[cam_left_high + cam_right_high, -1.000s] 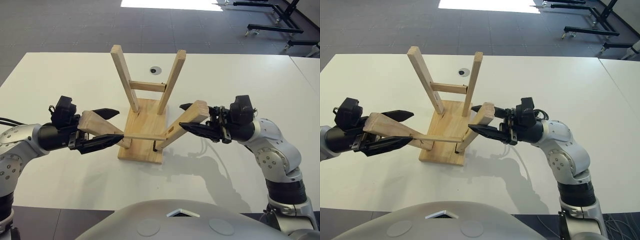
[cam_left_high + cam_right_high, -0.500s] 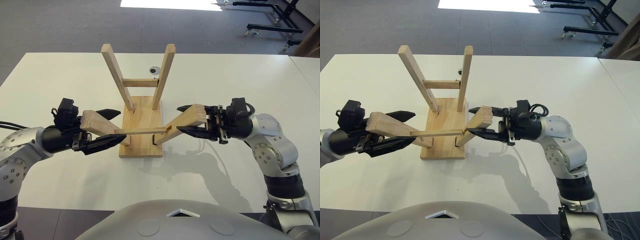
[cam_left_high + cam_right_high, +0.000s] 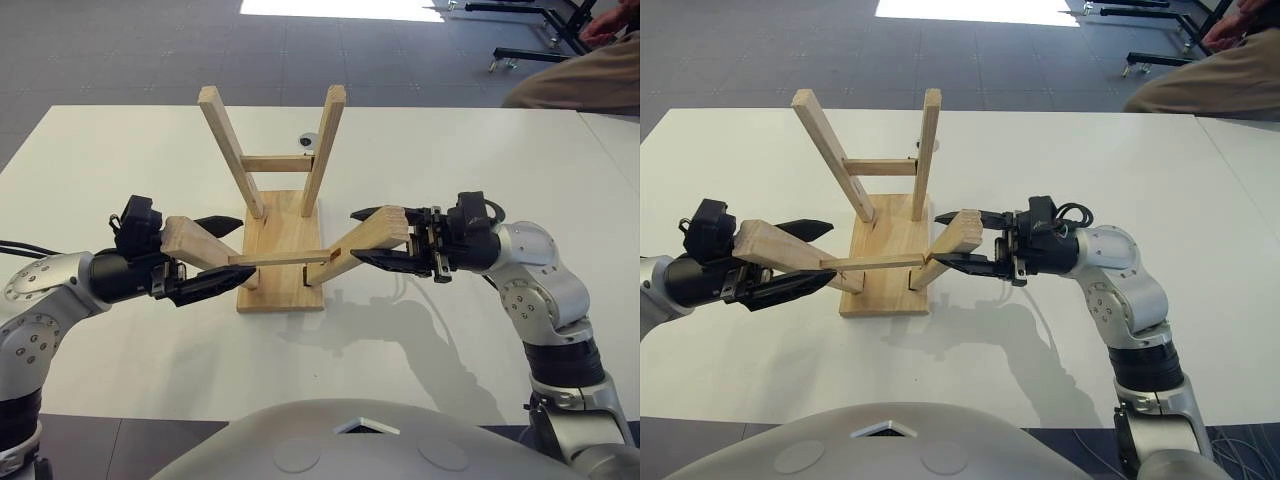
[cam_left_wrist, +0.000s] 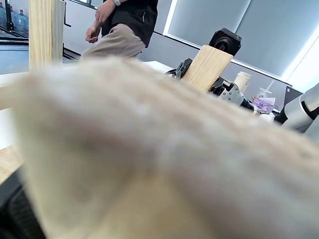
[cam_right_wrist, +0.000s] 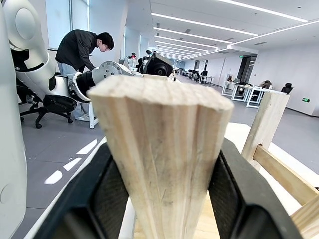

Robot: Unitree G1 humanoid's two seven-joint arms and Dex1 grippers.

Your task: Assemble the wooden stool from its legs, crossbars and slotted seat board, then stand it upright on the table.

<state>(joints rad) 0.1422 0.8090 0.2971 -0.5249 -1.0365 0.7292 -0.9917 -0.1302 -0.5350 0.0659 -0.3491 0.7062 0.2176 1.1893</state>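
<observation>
Near right leg gripped, stool (image 3: pixel 290 215) upside down on the table (image 3: pixel 120 150)

Around the work, the white table has a round grey disc (image 3: pixel 309 139) set into its top, partly covered by one of the far legs (image 3: pixel 323 150). Beyond the far edge are grey floor (image 3: pixel 150 50) and black wheeled frames (image 3: pixel 545 55).

The seat board (image 3: pixel 275 292) lies flat near the table's middle, with all four legs rising from it. The two far legs stand close to upright, joined by the far crossbar (image 3: pixel 277 163). The near left leg (image 3: pixel 190 243) and near right leg (image 3: pixel 372 238) lean outward to either side. The near crossbar (image 3: pixel 280 260) runs across in front of the board, its right end outside the near right leg's slot.

A small dark piece (image 3: pixel 308 283) sits by the foot of the near right leg, too small to make out. In the left wrist view, blurred wood lies right against the lens and hides that arm's own fingers.

The left gripper (image 3: pixel 245 246) comes in low from the left, forearm roughly level above the tabletop. Its black fingers are open above and below the near left leg. The right gripper (image 3: pixel 354 234) mirrors it from the right, elbow bent and forearm pointing inward. The right wrist view shows its fingers (image 5: pixel 94 199) pressed against both sides of the near right leg's end grain
</observation>
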